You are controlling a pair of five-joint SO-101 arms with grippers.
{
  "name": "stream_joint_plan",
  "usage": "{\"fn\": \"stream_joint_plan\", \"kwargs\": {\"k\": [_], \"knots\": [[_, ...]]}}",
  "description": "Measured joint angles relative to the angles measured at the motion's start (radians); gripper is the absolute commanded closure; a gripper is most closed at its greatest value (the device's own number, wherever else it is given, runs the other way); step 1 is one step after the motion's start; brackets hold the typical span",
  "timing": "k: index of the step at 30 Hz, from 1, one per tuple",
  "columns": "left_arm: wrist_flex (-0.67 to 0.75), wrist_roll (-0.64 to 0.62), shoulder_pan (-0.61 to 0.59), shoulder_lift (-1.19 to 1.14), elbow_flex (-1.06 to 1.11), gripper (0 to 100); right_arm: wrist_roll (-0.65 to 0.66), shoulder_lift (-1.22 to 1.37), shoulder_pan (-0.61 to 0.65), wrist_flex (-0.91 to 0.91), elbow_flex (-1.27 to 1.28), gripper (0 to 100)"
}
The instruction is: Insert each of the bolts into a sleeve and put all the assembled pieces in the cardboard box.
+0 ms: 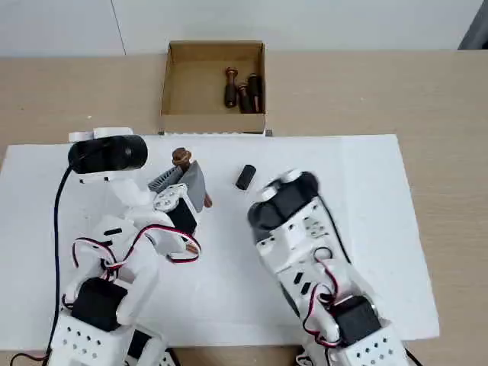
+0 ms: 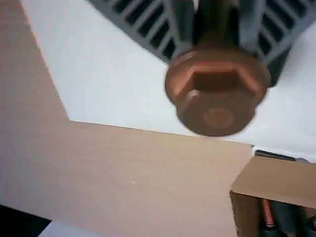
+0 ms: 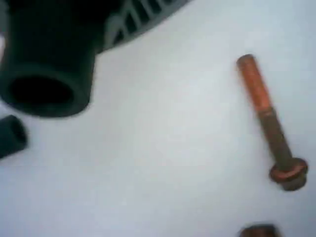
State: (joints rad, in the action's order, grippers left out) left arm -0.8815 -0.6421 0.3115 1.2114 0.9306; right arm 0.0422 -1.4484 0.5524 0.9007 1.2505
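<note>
We see left fingers clenched on bolt | right fingers grasping sleeve | loose sleeve mid-frame | assembled pieces in cardboard box, upper centre

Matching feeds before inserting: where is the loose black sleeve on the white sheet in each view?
High view: loose black tubular sleeve on white paper sheet, toward the cardboard box.
Left wrist view: copper bolt and the box's corner instead.
Right wrist view: beside the gripped black sleeve.
Shared landmark: the white sheet.

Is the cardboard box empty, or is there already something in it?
Not empty. The high view shows a few copper-headed pieces lying together inside the cardboard box, near its right wall.
</note>
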Motion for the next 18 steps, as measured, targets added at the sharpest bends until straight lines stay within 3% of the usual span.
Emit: {"fn": "stream_joint_plan", "kwargs": {"k": [11, 18], "knots": [[0.0, -0.13, 0.003, 0.0, 0.0, 99, 0.0, 0.0, 0.091, 0.0, 0.006, 99.5], [0.0, -0.173, 0.089, 0.0, 0.0, 99, 0.037, 0.0, 0.127, 0.0, 0.006, 99.5]]}}
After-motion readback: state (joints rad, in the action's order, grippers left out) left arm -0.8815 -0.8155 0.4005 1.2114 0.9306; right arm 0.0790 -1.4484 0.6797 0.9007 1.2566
